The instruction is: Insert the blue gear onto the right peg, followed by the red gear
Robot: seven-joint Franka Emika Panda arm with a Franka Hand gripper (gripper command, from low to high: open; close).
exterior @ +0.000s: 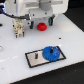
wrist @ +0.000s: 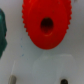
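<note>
Already the wide, flat blue plastic gear [exterior: 50, 53] sits on the plate's taller dark peg. Remaining: the small red toothed plastic gear [wrist: 45, 24], lying on the white counter [exterior: 70, 35] directly beneath the tool [exterior: 38, 23]; the tool is spread.

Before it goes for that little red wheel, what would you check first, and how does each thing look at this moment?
1. Blue gear on the grey plate: ok, it lies flat there; the peg's top shows in its centre hole.
2. Red gear free on the table: ok, nothing rests on it.
3. Hand over the red gear: ok, the wrist view shows the gear right below.
4. Centre hole visible: ok.
5. Hand open: ok, fingertips are wide apart.
6. Thin peg clear: ok.
</note>
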